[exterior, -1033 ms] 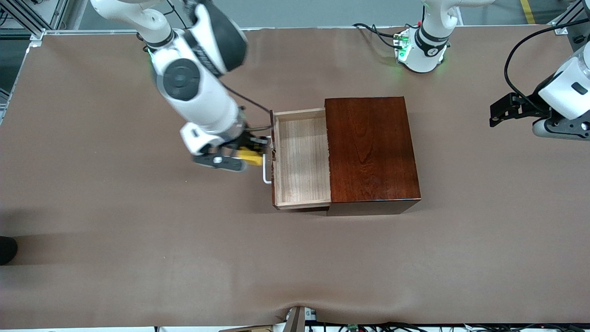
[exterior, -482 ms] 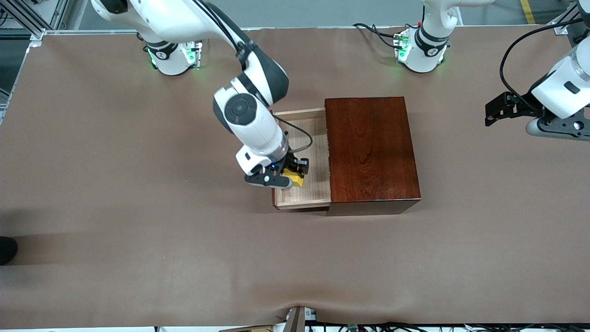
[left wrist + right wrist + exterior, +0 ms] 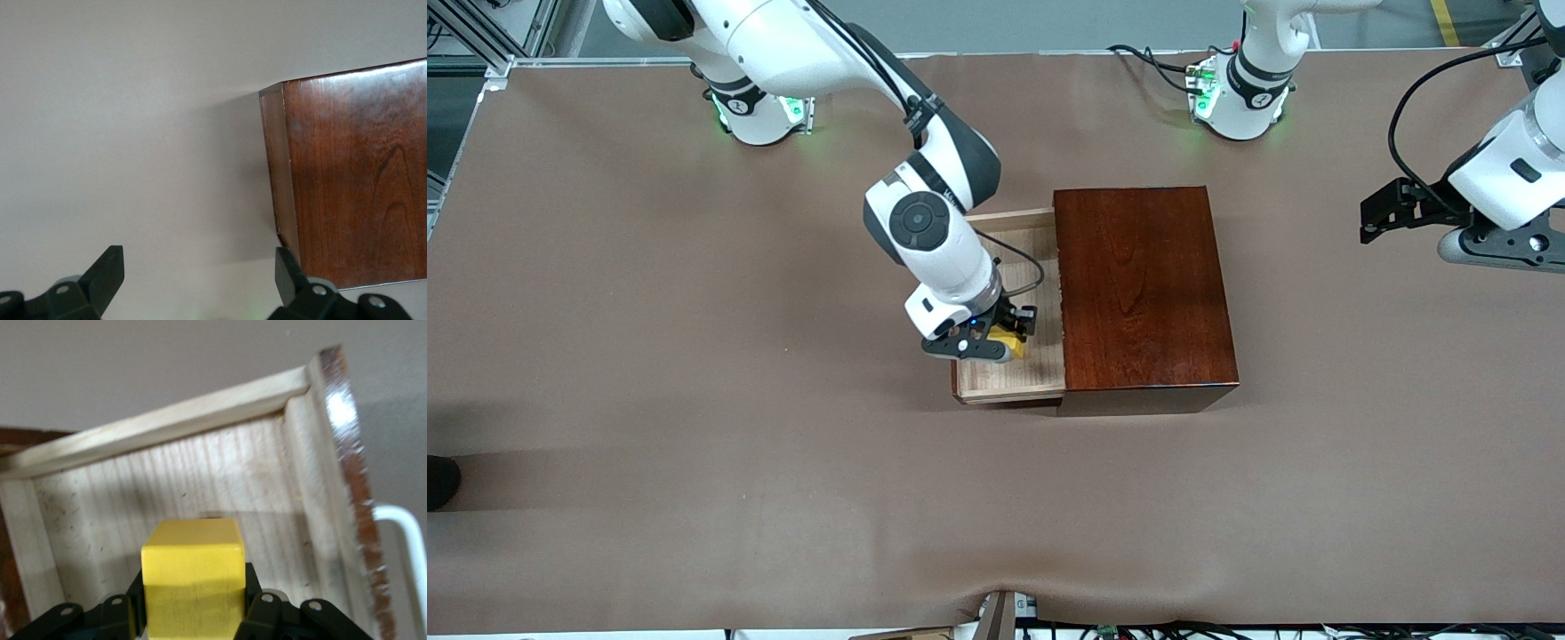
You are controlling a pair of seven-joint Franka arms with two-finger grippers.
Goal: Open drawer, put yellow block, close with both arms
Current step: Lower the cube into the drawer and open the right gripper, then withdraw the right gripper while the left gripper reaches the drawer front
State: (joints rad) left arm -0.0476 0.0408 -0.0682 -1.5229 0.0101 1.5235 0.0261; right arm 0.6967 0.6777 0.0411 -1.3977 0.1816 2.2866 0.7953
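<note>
The drawer (image 3: 1040, 373) stands pulled out of the mahogany box (image 3: 1143, 284) toward the right arm's end of the table. My right gripper (image 3: 1000, 342) is shut on the yellow block (image 3: 1009, 342) and holds it over the drawer's pale tray. In the right wrist view the yellow block (image 3: 193, 583) sits between the fingers above the tray floor (image 3: 133, 500), with the white handle (image 3: 413, 553) at the edge. My left gripper (image 3: 1383, 213) is open and empty in the air over the table at the left arm's end, apart from the box (image 3: 353, 180).
The brown table mat (image 3: 694, 400) spreads round the box. Cables lie by the left arm's base (image 3: 1236, 98). The table's edge nearest the camera has some gear under it (image 3: 1005, 613).
My right gripper has carried the yellow block from beside the handle to over the open drawer, then a little deeper toward the box. The left arm has barely shifted.
</note>
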